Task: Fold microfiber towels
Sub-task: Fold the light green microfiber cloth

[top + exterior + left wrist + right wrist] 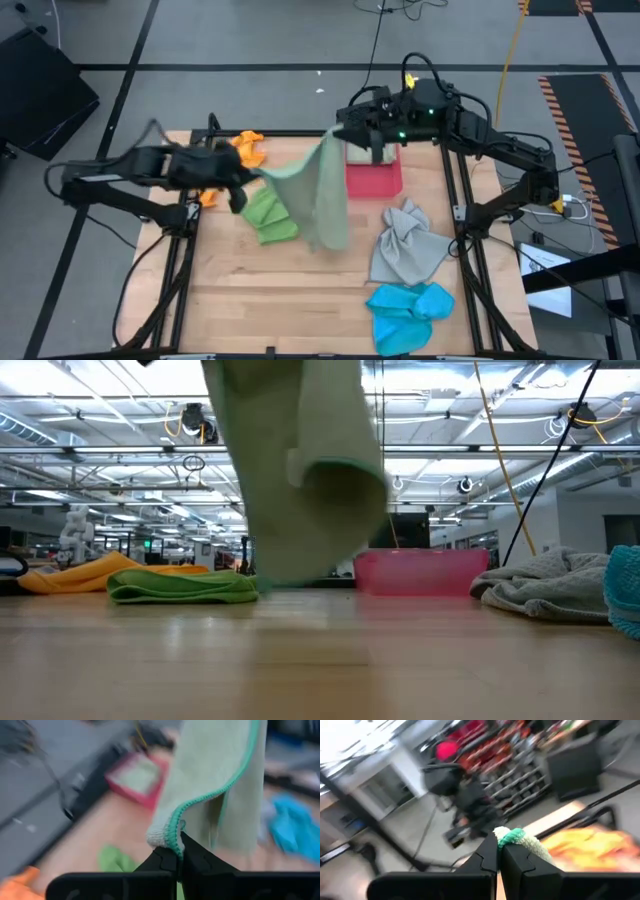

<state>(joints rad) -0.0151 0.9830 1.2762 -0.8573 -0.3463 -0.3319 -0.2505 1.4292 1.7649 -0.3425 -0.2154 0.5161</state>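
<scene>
the left gripper [178, 856] is pinched tight on one teal-hemmed corner of the pale sage green microfiber towel [322, 195], hanging above mid-table; the right gripper [498, 851] clamps another corner. judgement: keep the edge taut and level before laying flat.

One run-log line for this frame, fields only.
left gripper: shut on pale sage green microfiber towel corner | right gripper: shut on another corner | towel: lifted, hanging over wooden table
</scene>
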